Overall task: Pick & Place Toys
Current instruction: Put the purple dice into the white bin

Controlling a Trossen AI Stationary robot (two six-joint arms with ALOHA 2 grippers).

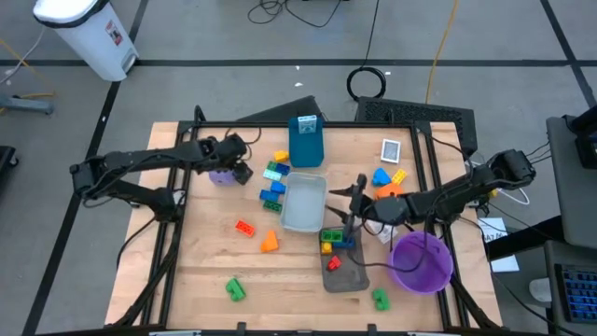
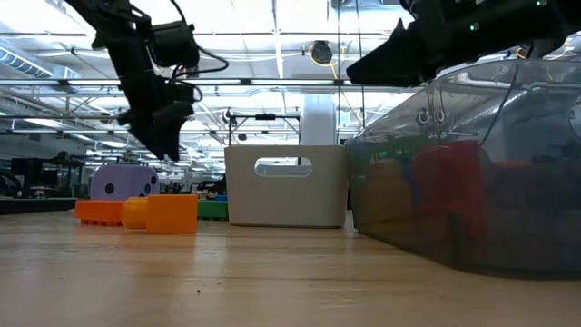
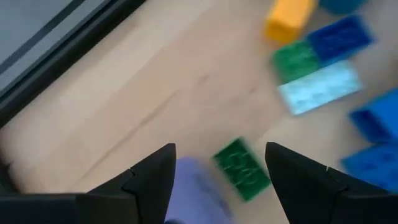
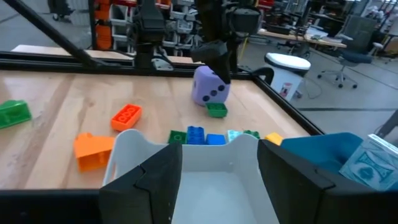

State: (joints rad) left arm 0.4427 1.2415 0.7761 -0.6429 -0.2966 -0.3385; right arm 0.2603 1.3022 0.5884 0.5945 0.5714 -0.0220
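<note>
Left gripper (image 1: 227, 159) hovers over the purple die (image 1: 222, 174) at worktop 10 o'clock, fingers (image 3: 149, 180) open, empty. Right gripper (image 1: 347, 213) hangs just right of the white tray (image 1: 304, 222) at centre, fingers open, empty. Die looks light, rigid, slick: pinch opposite flat faces. One purple die, one small green brick (image 4: 216, 110) touching it.

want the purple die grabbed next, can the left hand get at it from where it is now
Probably yes. The left hand hovers just above the purple die with its fingers apart and empty. Only a small green brick lies right beside the die, and nothing covers its top.
</note>
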